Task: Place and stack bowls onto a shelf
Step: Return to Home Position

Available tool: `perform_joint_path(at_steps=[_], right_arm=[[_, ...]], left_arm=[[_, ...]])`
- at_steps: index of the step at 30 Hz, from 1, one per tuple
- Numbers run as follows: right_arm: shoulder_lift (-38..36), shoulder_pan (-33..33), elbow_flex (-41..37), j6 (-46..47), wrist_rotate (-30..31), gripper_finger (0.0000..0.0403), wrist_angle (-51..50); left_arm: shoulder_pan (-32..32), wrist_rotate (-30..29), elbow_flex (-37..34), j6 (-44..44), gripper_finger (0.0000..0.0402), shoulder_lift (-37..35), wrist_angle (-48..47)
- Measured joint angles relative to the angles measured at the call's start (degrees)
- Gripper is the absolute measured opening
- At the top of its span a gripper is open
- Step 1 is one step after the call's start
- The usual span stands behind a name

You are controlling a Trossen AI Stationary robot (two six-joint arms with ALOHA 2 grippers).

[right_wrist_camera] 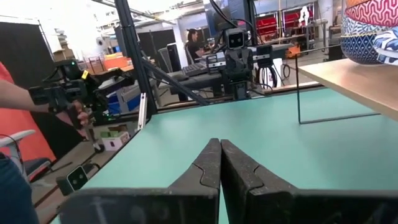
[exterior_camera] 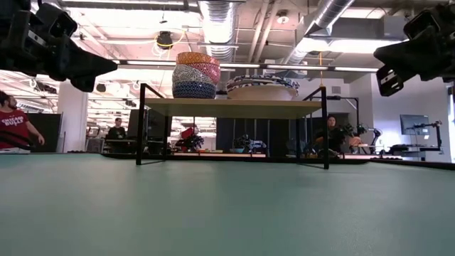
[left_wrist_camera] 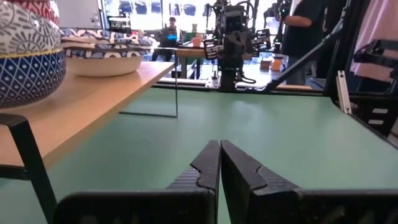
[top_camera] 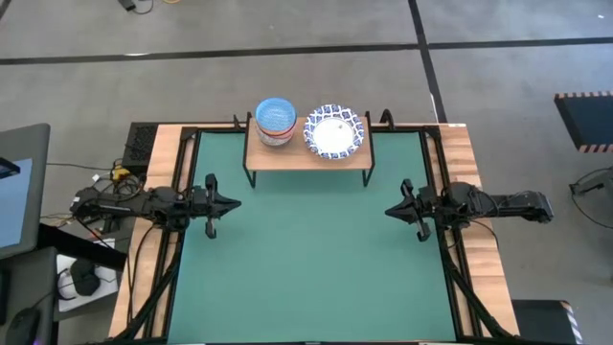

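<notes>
The small bowls stand nested in one stack on the left part of the light-wood shelf, light blue on top; the low view shows the stack with a patterned blue bowl at its base. The wide white bowls with blue scalloped rims sit stacked on the shelf's right part, also in the low view. My left gripper hovers shut over the mat's left side, away from the shelf. My right gripper hovers shut over the mat's right side. Both wrist views show shut fingers, left and right.
The shelf stands on thin black legs at the far edge of the green mat. The mat lies bare between the two arms. People and workbenches show in the room beyond the table.
</notes>
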Motion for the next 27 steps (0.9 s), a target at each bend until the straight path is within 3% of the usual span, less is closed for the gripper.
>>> perform_joint_path(at_steps=[6,27], right_arm=[[0.3,0.0,0.0,0.0,0.0,0.0051,-0.8],[0.3,0.0,-0.1,-0.2,0.1,0.0055,-1.4]], left_arm=[[0.0,0.0,0.0,-4.0,0.0,0.0,0.1],[0.0,0.1,-0.1,-4.1,0.0,0.0,0.1]])
